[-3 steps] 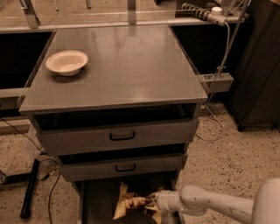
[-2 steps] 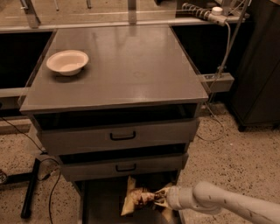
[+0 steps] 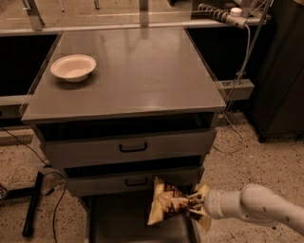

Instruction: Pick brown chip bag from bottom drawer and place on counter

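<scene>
The brown chip bag [image 3: 167, 203] hangs tilted in the air above the bottom drawer [image 3: 118, 223], in front of the middle drawer's face. My gripper [image 3: 195, 207] comes in from the lower right on a white arm and is shut on the bag's right edge. The bag shows a dark brown centre and pale cream edges. The counter [image 3: 137, 71] is the broad grey top of the cabinet, well above the bag.
A white bowl [image 3: 73, 67] sits at the counter's back left. Two grey drawers with black handles [image 3: 133, 148] stand slightly open under the counter. A power strip [image 3: 216, 13] and cable hang at the back right. A black stand leg [image 3: 32, 204] lies on the floor at left.
My gripper has lifted the chip bag up out of the bottom drawer; it now hangs higher, against the middle drawer's front. My arm has risen with it.
</scene>
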{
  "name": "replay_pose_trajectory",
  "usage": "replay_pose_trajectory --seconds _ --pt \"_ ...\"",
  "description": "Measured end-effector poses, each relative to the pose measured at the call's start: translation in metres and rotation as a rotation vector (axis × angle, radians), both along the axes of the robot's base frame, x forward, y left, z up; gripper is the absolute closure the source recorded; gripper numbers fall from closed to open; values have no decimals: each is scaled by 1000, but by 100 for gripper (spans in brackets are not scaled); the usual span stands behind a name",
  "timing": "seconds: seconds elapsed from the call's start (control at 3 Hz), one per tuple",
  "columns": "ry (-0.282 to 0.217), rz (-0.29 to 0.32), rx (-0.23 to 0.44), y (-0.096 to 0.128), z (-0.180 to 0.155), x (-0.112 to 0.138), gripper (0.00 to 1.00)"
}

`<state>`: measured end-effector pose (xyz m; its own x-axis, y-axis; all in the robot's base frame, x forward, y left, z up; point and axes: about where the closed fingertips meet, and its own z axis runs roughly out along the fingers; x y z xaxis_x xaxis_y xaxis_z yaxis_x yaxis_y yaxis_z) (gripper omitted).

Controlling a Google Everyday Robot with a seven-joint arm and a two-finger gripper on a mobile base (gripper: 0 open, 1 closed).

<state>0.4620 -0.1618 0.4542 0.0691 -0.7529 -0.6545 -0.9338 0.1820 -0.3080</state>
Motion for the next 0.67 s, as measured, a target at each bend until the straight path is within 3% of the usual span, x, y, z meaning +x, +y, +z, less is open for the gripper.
replay_pose_trajectory --seconds 0.33,0.67 --pt "-37 3 -33 -8 24 8 100" --pt "-37 3 -33 -8 24 8 100"
